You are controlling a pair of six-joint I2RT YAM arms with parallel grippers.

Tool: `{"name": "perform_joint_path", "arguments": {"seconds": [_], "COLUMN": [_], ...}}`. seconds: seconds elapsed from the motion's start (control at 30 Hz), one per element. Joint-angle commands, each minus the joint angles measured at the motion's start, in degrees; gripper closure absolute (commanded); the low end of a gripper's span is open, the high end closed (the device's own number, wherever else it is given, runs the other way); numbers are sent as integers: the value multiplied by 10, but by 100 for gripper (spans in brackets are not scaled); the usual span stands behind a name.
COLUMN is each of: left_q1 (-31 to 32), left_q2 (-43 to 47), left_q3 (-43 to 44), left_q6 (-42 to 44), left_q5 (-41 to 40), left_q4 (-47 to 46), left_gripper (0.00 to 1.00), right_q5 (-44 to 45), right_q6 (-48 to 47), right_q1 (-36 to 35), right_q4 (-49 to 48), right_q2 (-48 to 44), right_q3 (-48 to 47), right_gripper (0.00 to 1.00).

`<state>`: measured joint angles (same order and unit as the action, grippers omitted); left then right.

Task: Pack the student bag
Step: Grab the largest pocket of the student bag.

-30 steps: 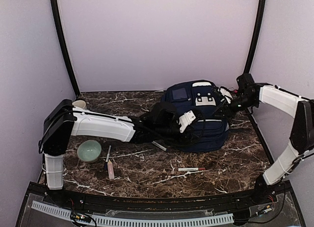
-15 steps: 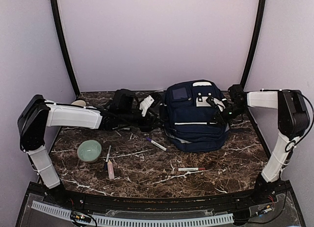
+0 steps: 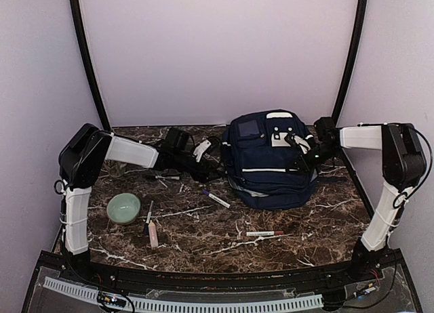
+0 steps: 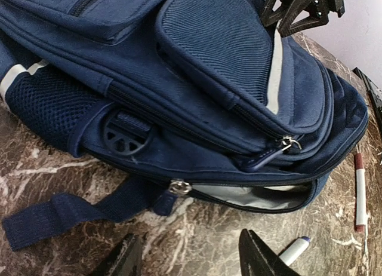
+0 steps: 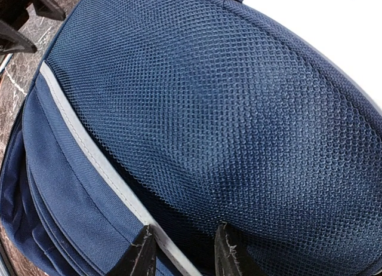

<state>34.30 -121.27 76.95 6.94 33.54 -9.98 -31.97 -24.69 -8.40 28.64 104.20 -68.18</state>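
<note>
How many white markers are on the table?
3: a purple-capped marker beside the student bag, near its left front corner; a red-capped marker farther out in front; a black-capped marker near the left gripper. Others may be hidden.

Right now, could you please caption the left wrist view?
Open left gripper faces the partly unzipped student bag on the marble table.

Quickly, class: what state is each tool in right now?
Left tool: open, empty.
Right tool: against the navy-blue fabric backpack; grip cannot be told.

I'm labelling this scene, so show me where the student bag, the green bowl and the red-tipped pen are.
student bag [image 3: 271,183], top external view, on its lower front panel.
green bowl [image 3: 123,208], top external view, on its inner surface.
red-tipped pen [image 3: 264,233], top external view, midway along its white barrel.
</note>
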Motion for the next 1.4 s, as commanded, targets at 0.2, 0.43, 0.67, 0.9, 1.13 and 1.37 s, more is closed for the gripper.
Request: {"name": "perform_joint_path", "arguments": {"seconds": [0.2,0.43,0.67,0.9,1.13,1.37], "left_q1": [-18,-18,-18,-16,-13,-8], "left_q2": [-42,-89,-136,-136,-137,-137], "left_q3": [69,137,202,178,164,161], "left_q6": [68,70,63,46,49,56], "left_q5": [53,62,77,132,137,95], "left_q4": [20,59,129,110,100,113], "left_gripper": [47,54,53,51,53,57], "right_q5": [84,77,75,70,67,64], "right_q6": [10,8,7,6,6,5], "right_q1": [6,6,6,6,5,5], "right_q4": [-5,-2,3,6,10,11], "right_q2": [53,57,65,72,79,80], "right_q3": [17,17,15,14,12,11], "right_gripper": [65,65,65,65,65,65]}}
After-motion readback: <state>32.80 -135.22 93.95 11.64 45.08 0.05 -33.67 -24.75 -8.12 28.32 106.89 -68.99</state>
